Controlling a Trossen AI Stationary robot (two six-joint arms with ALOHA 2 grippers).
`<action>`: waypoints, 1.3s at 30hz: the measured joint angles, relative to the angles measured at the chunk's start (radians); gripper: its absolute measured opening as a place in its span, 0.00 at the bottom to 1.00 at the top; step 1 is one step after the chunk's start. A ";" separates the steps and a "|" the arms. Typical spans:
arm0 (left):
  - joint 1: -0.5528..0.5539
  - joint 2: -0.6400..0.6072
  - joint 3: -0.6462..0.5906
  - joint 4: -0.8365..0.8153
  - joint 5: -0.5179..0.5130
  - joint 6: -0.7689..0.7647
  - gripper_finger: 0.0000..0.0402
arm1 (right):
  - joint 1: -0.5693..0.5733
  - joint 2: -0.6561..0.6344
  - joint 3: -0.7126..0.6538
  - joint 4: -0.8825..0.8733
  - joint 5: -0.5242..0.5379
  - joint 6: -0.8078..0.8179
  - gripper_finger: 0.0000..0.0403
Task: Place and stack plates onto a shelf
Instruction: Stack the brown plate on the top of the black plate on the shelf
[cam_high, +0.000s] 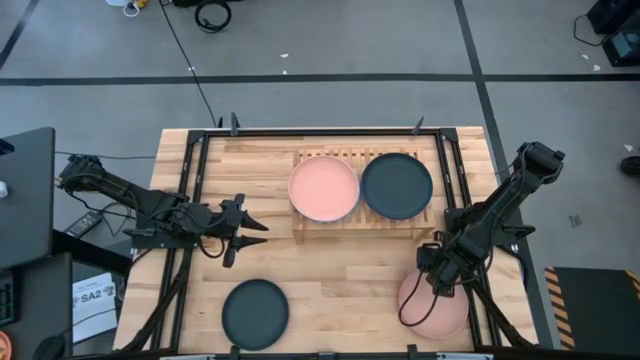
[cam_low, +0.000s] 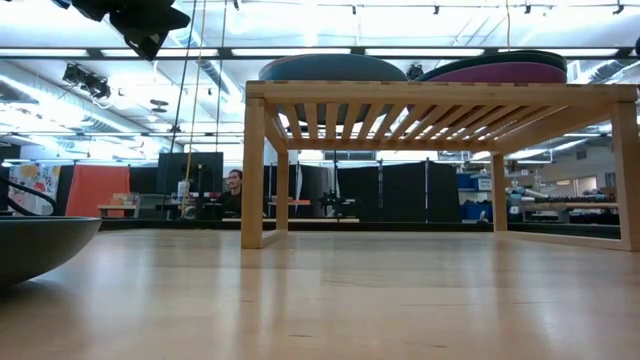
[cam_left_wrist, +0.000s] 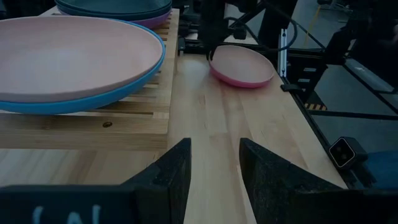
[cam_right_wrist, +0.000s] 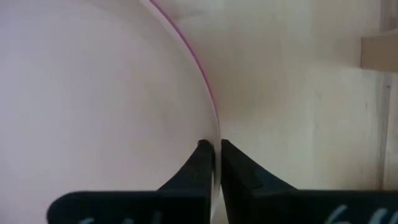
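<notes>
**Pink plate pinched at its rim by the right gripper**

The right gripper (cam_right_wrist: 211, 152) is seen clamped on the rim of a pink plate (cam_high: 436, 305) with a magenta edge, lying on the table (cam_high: 340, 280) at its near right corner. The left gripper (cam_left_wrist: 214, 163) is held above the table's left side, its fingers apart and empty. On the shelf (cam_high: 300, 232), a salmon plate (cam_high: 323, 187) is stacked on a blue one (cam_left_wrist: 74, 104), and beside it a dark plate (cam_high: 397, 185) is stacked over a purple one (cam_low: 500, 73). Another dark plate (cam_high: 255, 313) is left on the table near the front left.
</notes>
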 joint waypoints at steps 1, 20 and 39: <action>0.000 0.000 0.000 0.000 0.000 0.000 0.35 | 0.000 0.000 0.008 -0.004 0.000 -0.002 0.05; 0.000 0.000 0.000 0.000 0.000 0.000 0.35 | 0.000 0.000 0.057 0.051 0.219 -0.003 0.05; 0.000 0.000 0.000 0.000 0.000 0.000 0.35 | -0.001 -0.031 0.057 0.154 0.249 -0.003 0.04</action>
